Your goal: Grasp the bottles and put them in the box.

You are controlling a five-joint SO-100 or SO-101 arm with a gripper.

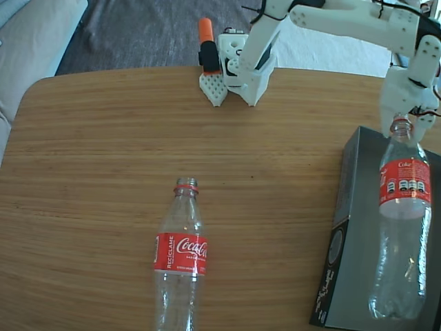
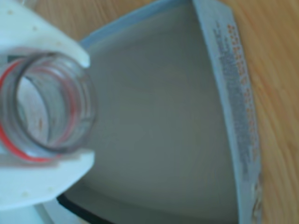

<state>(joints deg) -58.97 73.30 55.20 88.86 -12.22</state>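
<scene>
Fixed view overlooks the table (image 1: 103, 172); wrist view peers closely into the box (image 2: 163, 116).

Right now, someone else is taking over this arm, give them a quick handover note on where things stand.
Gripper: shut on the neck of one bottle, seen in both views.
That bottle hangs over the box at the right edge of the fixed view; whether its base touches the box floor cannot be told.
The other bottle lies on the table near the front centre, neck pointing toward the arm's base.
Done: first bottle grasped and brought to the box.
Left: release it inside, then fetch and box the second.
</scene>
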